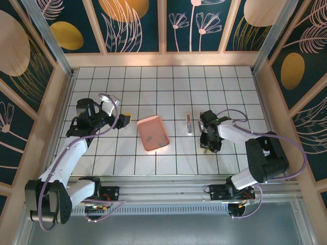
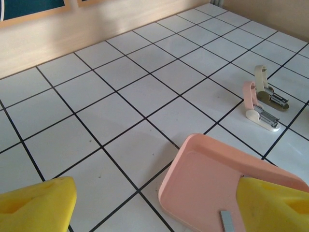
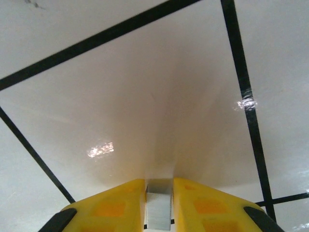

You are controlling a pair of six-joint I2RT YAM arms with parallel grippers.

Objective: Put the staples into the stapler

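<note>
White-tiled table [image 1: 173,81], black grid lines. Salmon-pink tray [image 1: 152,125]. Pale pink and white stapler [image 1: 189,124]. Grey staples [image 3: 158,210]. Yellow gripper fingers [image 2: 36,205]. White arms [image 1: 71,153], black joints. Dark teal walls [image 1: 138,25], gold-cream leaf pattern.

Glossy white tiled table [image 3: 145,96], matt pink plastic tray [image 2: 207,169], at its three o'clock a plastic stapler [image 2: 256,108] with bright metal channel, dull grey metal staples [image 3: 158,208] between smooth yellow plastic right gripper fingers [image 3: 116,205].

tray [image 1: 153,133] centre; staples [image 1: 148,138] in tray; stapler [image 1: 189,124] right of tray
</note>
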